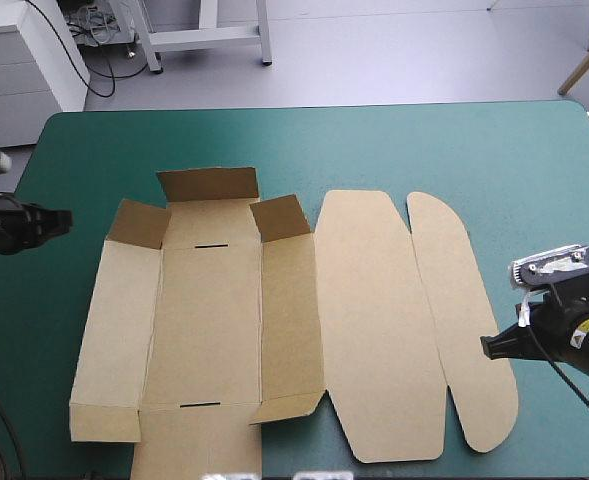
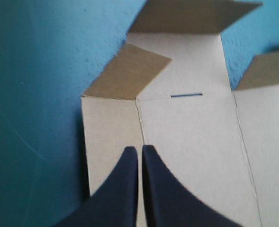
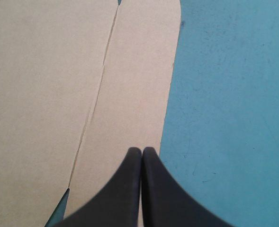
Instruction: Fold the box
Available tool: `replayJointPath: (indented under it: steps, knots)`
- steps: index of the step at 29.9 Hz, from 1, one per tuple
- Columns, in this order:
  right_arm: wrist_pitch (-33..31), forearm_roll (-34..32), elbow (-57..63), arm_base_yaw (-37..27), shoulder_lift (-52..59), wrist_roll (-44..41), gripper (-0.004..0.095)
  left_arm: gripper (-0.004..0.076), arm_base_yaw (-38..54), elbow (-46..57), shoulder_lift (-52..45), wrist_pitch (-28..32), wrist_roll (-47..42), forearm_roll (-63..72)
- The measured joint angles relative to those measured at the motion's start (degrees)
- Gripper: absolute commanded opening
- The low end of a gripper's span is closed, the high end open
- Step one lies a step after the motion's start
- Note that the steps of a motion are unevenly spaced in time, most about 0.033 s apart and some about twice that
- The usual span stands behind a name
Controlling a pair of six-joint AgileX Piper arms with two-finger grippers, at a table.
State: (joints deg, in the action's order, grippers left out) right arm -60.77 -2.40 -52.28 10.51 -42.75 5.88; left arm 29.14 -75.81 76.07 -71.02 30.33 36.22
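The teal-green table [image 1: 424,140] is stretching out under both claws. The brown box [image 1: 209,320] is lying on it as an opened-out sheet, mostly flat, sitting between the two claws. Its wide lid panel [image 1: 379,320] is lying flat on the side toward the right claw [image 1: 486,345], and the rounded end flap [image 1: 464,320] is reaching out to that claw's tip. Ahead of the left claw [image 1: 66,217], at the sheet's far end, three short flaps [image 1: 209,184] are standing up a little. Two thin slots [image 1: 210,245] are showing in the middle panel. The left claw is hovering beside the sheet's far left corner flap, apart from it, with its fingers pressed together on nothing. The right claw is pointing at the rounded flap's outer edge, its fingers likewise closed and gripping nothing. It is not touching the board.
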Motion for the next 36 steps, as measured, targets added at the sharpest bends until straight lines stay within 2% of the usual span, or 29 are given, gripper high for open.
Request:
replayJointPath:
  steps: [9, 15, 18, 20, 23, 29, 31, 33, 36]
  knots:
    - [0.1, -1.0, 0.0, 0.0, 0.0, 0.0, -0.0019, 0.001, 17.2, 0.0, 0.0, 0.0, 0.7, 9.0]
    - [0.1, -1.2, 0.0, 0.0, 0.0, 0.2, -0.0019, 0.0013, 19.7, 0.0, 0.0, 0.9, -1.2, 6.6]
    - [0.1, -1.4, 0.0, 0.0, 0.0, 0.2, -0.0019, 0.0044, 19.7, 0.0, 0.0, 1.3, -2.1, 6.4]
    - [0.1, -1.4, 0.0, 0.0, 0.0, 0.2, -0.0019, 0.01, 19.7, 0.0, 0.0, 0.9, -2.2, 6.4]
    - [0.2, -1.4, 0.0, 0.0, 0.0, 0.2, -0.0019, 0.0229, 19.7, 0.0, 0.0, 0.3, -2.2, 6.3]
    - [0.6, -1.4, 0.0, 0.0, 0.0, 0.2, -0.0019, 0.0599, 19.7, 0.0, 0.0, 0.2, -2.2, 5.8]
    - [0.8, -1.4, 0.0, 0.0, 0.0, 0.2, -0.0019, 0.0686, 19.7, 0.0, 0.0, 0.2, -2.3, 4.9]
    - [0.8, -1.4, 0.0, 0.0, 0.0, 0.2, -0.0019, 0.0719, 19.7, 0.0, 0.0, 0.2, -2.9, 3.4]
    - [0.8, -1.4, 0.0, 0.0, 0.0, 0.2, -0.002, 0.0718, 19.7, 0.0, 0.0, 0.1, -4.6, 0.2]
